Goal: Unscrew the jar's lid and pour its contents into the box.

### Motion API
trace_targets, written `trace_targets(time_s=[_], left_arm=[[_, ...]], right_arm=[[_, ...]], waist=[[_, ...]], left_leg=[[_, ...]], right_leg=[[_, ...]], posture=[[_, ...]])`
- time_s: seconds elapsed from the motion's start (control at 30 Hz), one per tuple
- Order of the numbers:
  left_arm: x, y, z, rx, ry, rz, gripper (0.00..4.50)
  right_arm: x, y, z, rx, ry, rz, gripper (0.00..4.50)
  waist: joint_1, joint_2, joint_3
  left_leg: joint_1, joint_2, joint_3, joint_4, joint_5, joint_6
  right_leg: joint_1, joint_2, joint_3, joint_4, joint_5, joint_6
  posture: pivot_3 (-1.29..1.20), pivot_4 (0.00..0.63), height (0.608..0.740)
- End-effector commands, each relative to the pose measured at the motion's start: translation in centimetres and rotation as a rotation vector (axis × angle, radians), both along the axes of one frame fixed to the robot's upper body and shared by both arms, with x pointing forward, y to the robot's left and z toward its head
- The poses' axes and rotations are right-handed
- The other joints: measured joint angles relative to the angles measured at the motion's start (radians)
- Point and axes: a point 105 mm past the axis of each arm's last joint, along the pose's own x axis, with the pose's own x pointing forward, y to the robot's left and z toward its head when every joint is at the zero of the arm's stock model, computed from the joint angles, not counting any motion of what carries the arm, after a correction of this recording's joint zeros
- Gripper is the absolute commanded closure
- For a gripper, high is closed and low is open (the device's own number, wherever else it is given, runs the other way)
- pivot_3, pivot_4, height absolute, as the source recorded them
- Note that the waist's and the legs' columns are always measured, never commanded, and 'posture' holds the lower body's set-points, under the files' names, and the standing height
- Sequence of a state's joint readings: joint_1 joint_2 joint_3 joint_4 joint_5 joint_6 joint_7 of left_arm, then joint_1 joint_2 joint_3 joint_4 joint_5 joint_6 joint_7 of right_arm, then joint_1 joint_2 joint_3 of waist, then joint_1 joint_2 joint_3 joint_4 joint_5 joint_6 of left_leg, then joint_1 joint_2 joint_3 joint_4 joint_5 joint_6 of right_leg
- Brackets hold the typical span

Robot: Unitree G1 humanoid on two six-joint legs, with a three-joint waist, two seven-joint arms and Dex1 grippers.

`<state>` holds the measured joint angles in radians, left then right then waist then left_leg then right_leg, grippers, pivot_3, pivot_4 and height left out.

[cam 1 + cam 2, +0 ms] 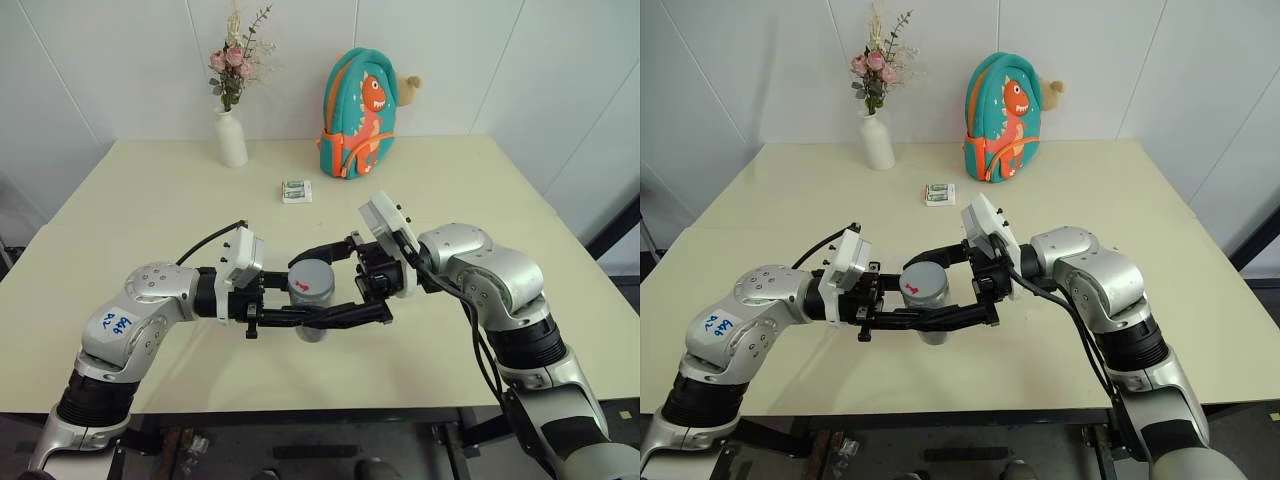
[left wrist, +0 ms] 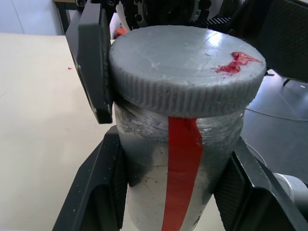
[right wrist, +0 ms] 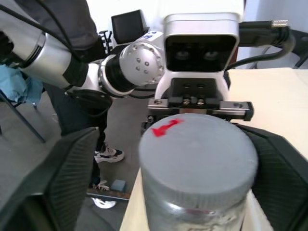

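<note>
The left pincer is clamped round the body of the jar, holding it upright well above the desk, while the right pincer stands with its fingers spread either side of the lid, one of them touching its ribbed rim. The lid is on, so this looks like the unscrewing step, mid re-grip. Next the right fingers likely need to close on the rim and twist again.

Materials and surface finish

The lid is matt grey with a knurled rim (red mark on top); the jar is dull silvery, scuffed, with a smooth red stripe. The fingers are matt black plastic. The table is smooth, matt cream. The vase is glossy white.
</note>
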<state>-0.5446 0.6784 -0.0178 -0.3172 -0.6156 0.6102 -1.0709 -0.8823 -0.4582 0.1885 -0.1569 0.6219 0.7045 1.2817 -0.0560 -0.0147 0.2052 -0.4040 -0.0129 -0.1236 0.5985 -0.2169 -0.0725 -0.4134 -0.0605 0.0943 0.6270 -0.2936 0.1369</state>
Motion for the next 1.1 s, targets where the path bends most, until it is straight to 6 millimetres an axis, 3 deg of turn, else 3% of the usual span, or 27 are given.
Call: trace_targets(time_s=[0.03, 0.13, 0.23, 0.5, 0.7, 0.93, 1.1], left_arm=[[-0.3, 1.5, 0.9, 0.015, -0.048, 0.052, 2.53], [0.0, 2.6, 0.3, 0.010, -0.027, 0.126, 2.53], [0.5, 3.1, 0.1, -0.002, -0.028, 0.187, 2.53], [1.4, 2.3, 0.2, -0.008, -0.038, 0.209, 2.53], [1.7, 1.8, 0.4, -0.017, -0.041, 0.201, 2.53], [1.6, 2.0, 0.4, -0.016, -0.037, 0.205, 2.53], [1.6, 2.0, 0.5, -0.020, -0.039, 0.207, 2.53]], right_arm=[[-0.2, -0.4, 0.8, 0.033, -0.067, -0.023, 0.03], [1.2, -0.7, 1.6, 0.084, -0.108, -0.131, 0.03], [1.2, -0.3, 1.7, 0.106, -0.106, -0.151, 0.03], [0.3, 2.3, 1.1, 0.131, -0.065, -0.143, 0.03], [1.3, 3.4, 1.1, 0.171, -0.054, -0.196, 0.03], [3.5, 3.0, 1.3, 0.180, -0.087, -0.285, 0.03], [5.8, 1.4, 1.3, 0.168, -0.119, -0.356, 0.03]], waist=[[-0.002, 0.000, 0.000], [-0.003, 0.000, 0.000], [0.001, 0.000, 0.000], [0.000, 0.000, 0.000], [0.000, 0.000, 0.000], [0.000, 0.000, 0.000], [-0.002, 0.000, 0.000]], left_leg=[[0.000, 0.000, 0.000, 0.000, 0.000, 0.000], [0.001, 0.001, 0.000, -0.001, 0.000, 0.000], [0.000, 0.001, 0.000, -0.001, 0.000, 0.000], [0.000, 0.000, 0.000, -0.001, 0.000, 0.000], [0.001, 0.001, 0.000, -0.001, 0.000, 0.000], [0.000, 0.000, 0.000, -0.001, 0.000, 0.000], [0.000, 0.001, 0.000, -0.001, 0.000, 0.000]], right_leg=[[0.000, 0.000, 0.000, 0.000, 0.000, 0.000], [0.000, 0.001, 0.000, 0.001, 0.000, -0.001], [0.000, 0.000, 0.000, 0.000, -0.001, -0.001], [0.000, 0.000, 0.000, 0.000, -0.001, -0.001], [0.000, 0.000, 0.000, 0.001, 0.000, -0.001], [0.000, 0.000, 0.000, 0.000, 0.000, -0.001], [0.000, 0.001, 0.000, 0.001, 0.000, -0.001]], posture=[[0.00, 0.150, 0.740], [0.00, 0.150, 0.740], [0.00, 0.150, 0.740], [0.00, 0.150, 0.740], [0.00, 0.150, 0.740], [0.00, 0.150, 0.740], [0.00, 0.150, 0.740]])
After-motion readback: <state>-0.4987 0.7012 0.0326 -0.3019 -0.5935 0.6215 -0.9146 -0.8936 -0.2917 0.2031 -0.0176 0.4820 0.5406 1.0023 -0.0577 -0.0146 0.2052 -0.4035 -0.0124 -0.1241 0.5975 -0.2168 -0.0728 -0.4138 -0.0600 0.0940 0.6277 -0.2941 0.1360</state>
